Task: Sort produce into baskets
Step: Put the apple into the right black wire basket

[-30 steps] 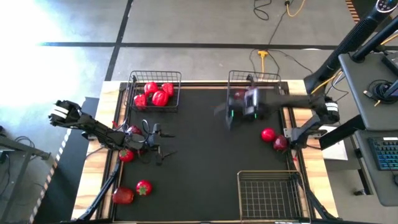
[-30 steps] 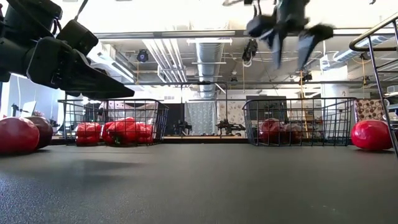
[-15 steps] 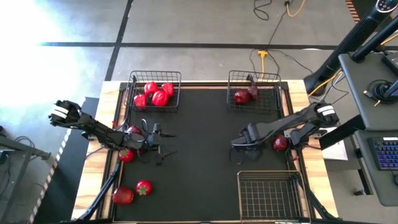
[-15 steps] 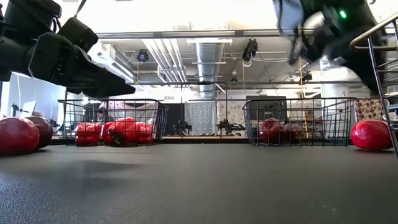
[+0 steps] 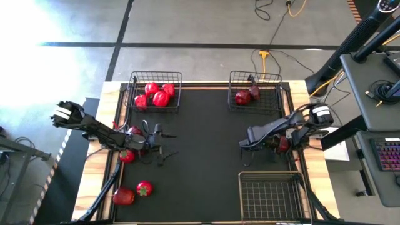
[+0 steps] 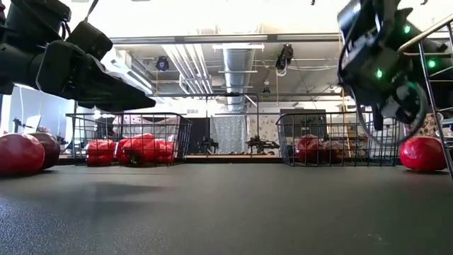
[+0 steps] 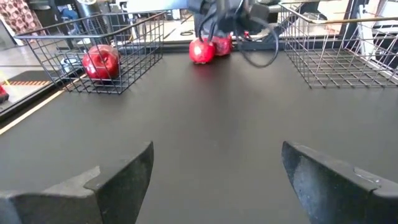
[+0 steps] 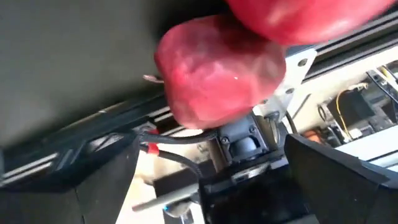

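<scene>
On the left side of the black table mat (image 5: 200, 156), the left gripper (image 5: 164, 145) hovers with its two dark fingers spread wide and nothing between them. Small red round fruits lie close by: one (image 5: 127, 156) just beside the arm, a darker one (image 5: 134, 131) partly hidden under it, and two more (image 5: 124, 197) (image 5: 144, 187) near the front left corner. At the far left stands a rectangular black wire-mesh basket (image 5: 156, 76) with several glossy bright red peppers (image 5: 160, 98) inside. A second black wire basket (image 5: 255, 76) at the far right holds dark maroon round fruits (image 5: 242, 97). A third black mesh basket (image 5: 270, 195) sits at the front right. The right gripper (image 5: 270, 141) is low at the mat's right edge, its fingers wide apart, pointing at two red fruits (image 8: 221, 71) lying just before it, holding neither.
</scene>
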### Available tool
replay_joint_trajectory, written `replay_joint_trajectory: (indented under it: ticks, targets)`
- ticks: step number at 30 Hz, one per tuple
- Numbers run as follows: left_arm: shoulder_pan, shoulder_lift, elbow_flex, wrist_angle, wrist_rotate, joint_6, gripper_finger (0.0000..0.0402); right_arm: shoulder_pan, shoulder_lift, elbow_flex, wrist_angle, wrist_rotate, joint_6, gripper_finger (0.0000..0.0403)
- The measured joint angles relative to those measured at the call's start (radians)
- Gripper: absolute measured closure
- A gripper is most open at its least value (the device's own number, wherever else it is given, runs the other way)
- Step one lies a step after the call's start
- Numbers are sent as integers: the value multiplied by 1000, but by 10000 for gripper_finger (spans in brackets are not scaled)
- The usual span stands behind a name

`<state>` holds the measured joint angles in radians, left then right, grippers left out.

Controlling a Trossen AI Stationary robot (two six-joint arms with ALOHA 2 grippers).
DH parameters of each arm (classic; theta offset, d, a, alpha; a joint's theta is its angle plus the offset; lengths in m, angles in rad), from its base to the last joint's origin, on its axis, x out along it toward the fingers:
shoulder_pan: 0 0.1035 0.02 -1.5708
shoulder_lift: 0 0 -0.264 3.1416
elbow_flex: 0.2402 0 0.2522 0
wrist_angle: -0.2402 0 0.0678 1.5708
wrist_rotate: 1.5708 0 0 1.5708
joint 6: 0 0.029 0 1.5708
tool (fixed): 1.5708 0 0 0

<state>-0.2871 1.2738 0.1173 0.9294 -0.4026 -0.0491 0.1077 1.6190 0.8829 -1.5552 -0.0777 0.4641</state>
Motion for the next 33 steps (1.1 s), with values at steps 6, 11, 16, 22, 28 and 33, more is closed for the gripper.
replay_joint_trajectory:
  ticks: [6, 11, 16, 22, 28, 33]
  targets:
    - [0, 43, 0, 49, -1, 15, 65, -24, 71, -53, 106, 1, -57, 9]
    - [0, 75, 0, 81, -4, 26, 65, -28, 122, -58, 121, 27, -76, 11]
    - [1, 81, 0, 92, -8, 37, 65, -28, 131, -80, 126, 33, -83, 38]
    - [1, 61, 0, 90, -8, 37, 65, -30, 128, -80, 132, 43, -104, 109]
    - [1, 53, 0, 89, -9, 41, 65, -30, 123, -16, 127, 5, -34, 156]
    - [1, 56, 0, 70, -10, 52, 65, -29, 112, 129, 123, -162, 52, 162]
